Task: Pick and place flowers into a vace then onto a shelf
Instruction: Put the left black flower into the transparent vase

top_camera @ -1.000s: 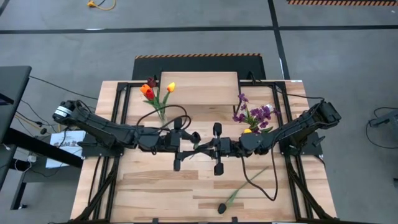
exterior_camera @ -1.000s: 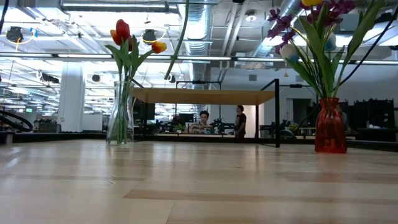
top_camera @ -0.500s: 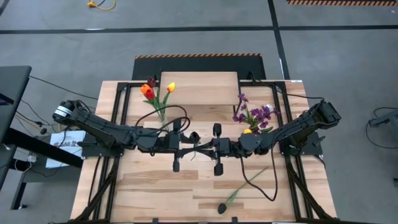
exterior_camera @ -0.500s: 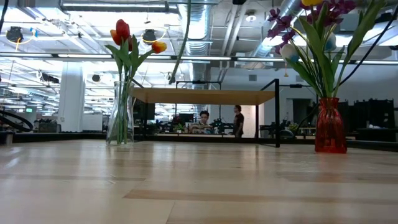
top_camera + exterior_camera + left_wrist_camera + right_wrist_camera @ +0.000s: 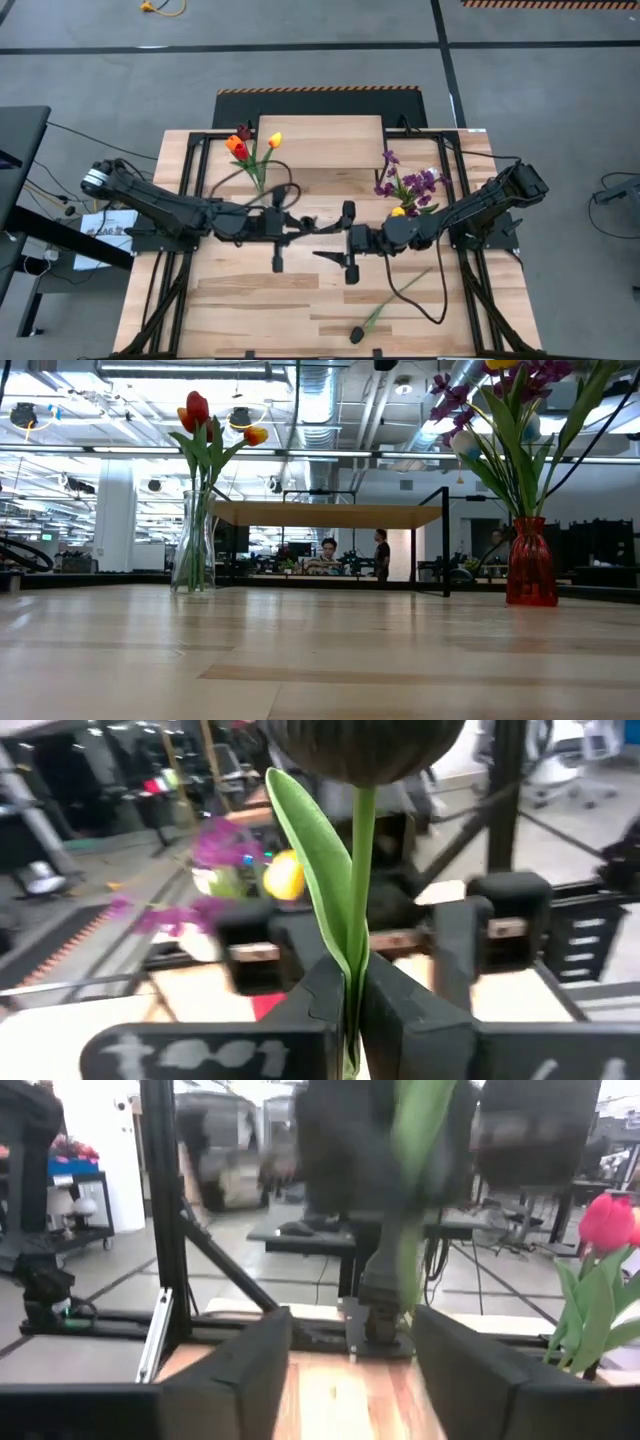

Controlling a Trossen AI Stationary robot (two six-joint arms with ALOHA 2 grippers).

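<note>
My left gripper (image 5: 302, 223) is above the middle of the table, shut on a flower with a dark head (image 5: 360, 745), a green stem and a long leaf. My right gripper (image 5: 328, 240) faces it from the right, open, its fingers (image 5: 250, 1370) apart with nothing between them. A second dark-headed flower (image 5: 372, 320) lies flat on the table near the front edge. A clear vase of red, orange and yellow flowers (image 5: 197, 540) and a red vase of purple flowers (image 5: 530, 565) stand on the table beside the shelf (image 5: 322, 140). My left gripper pinches the flower's green stem and the base of its leaf (image 5: 357, 955) between its two fingers, below the dark head. The fingers lie across the stem. The flower is lifted clear of the table, and its head stands out beyond the fingers.
The shelf (image 5: 325, 513) stands on black legs at the far middle, between the two vases. Black frame rails (image 5: 190, 190) run along both table sides. A dark cable (image 5: 420, 295) hangs in a loop from the right arm. People show in the room behind.
My left gripper has shut on the flower's stem and hardly moved. My right gripper has opened and let go of the flower.
</note>
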